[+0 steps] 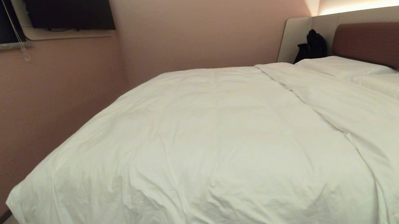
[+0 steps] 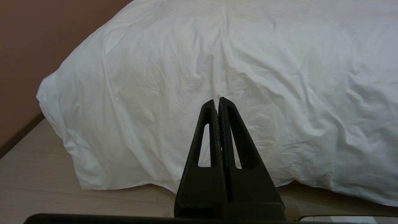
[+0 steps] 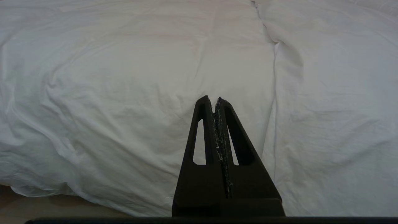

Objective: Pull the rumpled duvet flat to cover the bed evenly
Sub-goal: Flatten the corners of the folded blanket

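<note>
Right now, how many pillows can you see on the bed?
2, both by the headboard: one pillow on the far side near the black bag, the other nearer, cut off at the picture's edge. More may be hidden.

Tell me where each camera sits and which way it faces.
Head view: high on the robot, looking down across the duvet toward the far pink wall, with the headboard at the right; no arm shows.
Left wrist view: behind the shut left tool, facing the duvet's corner and the floor.
Right wrist view: behind the shut right tool, facing the duvet's side.
All three share the duvet; both wrist views show its hanging edge.
</note>
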You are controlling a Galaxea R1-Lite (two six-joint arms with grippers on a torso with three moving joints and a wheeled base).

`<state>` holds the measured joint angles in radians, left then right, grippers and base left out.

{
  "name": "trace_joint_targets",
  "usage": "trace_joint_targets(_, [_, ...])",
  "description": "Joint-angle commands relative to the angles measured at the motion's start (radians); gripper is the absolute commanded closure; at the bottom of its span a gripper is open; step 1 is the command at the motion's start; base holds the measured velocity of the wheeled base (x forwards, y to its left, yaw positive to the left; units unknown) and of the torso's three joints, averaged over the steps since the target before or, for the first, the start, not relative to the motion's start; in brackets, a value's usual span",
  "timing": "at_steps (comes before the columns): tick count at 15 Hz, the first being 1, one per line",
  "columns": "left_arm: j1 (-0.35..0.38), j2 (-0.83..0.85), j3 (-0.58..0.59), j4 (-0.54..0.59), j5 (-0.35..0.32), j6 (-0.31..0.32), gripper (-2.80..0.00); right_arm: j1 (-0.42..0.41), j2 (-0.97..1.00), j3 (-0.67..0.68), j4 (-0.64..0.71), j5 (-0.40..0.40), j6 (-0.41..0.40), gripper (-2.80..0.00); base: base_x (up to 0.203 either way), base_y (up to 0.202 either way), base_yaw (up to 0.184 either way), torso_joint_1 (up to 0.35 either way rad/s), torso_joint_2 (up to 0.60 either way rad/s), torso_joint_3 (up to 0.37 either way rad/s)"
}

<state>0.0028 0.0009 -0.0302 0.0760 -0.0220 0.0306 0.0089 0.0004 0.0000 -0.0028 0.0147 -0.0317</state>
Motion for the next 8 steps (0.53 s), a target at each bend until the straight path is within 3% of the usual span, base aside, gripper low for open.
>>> trace_joint_targets(1, [0.000, 0.001, 0.001, 0.001, 0.001, 0.000, 0.00, 0.000, 0.001, 0.000, 0.000, 0.001, -0.001, 0.00, 0.000, 0.000, 0.000, 0.000, 0.00, 0.000])
trace_joint_targets(5, [0.001, 0.001, 0.001, -0.001, 0.001, -0.001, 0.00, 0.000, 0.001, 0.000, 0.000, 0.001, -0.001, 0.00, 0.001, 0.017, 0.003, 0.000, 0.00, 0.000])
trace_joint_targets(8, [0.000, 0.001, 0.001, -0.001, 0.001, 0.000, 0.00, 0.000, 0.001, 0.000, 0.000, 0.001, -0.001, 0.00, 0.001, 0.165, 0.003, 0.005, 0.01, 0.002])
